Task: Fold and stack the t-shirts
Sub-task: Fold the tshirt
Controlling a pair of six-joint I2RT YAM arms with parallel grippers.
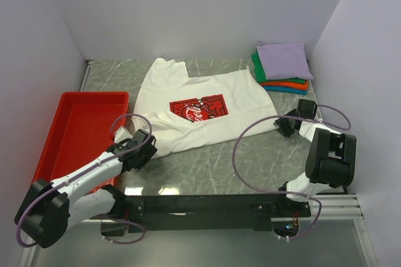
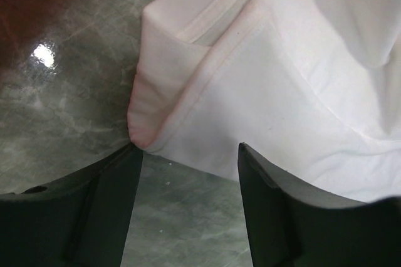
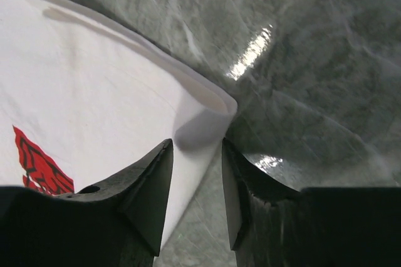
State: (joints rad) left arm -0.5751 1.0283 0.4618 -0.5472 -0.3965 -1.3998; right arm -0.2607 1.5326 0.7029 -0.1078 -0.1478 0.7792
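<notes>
The large white t-shirt [image 1: 241, 94] with a red chest print [image 1: 199, 109] lies spread flat on the table. My left gripper [image 1: 148, 141] is open at the shirt's near left corner; in the left wrist view the folded hem corner [image 2: 156, 110] sits just ahead of the gripper [image 2: 188, 154]. My right gripper [image 1: 284, 123] is open at the shirt's right corner; in the right wrist view the curled corner [image 3: 200, 123] lies between the jaws of the gripper [image 3: 195, 148]. Folded lavender [image 1: 283, 59], green [image 1: 256, 66], orange [image 1: 285, 83] and teal [image 1: 289, 89] shirts are stacked at the back right.
A red plastic tray [image 1: 81, 129] stands at the left, beside my left arm. White walls close the table at the back and sides. The marbled grey tabletop [image 1: 207, 167] shows between the shirt and the arm bases.
</notes>
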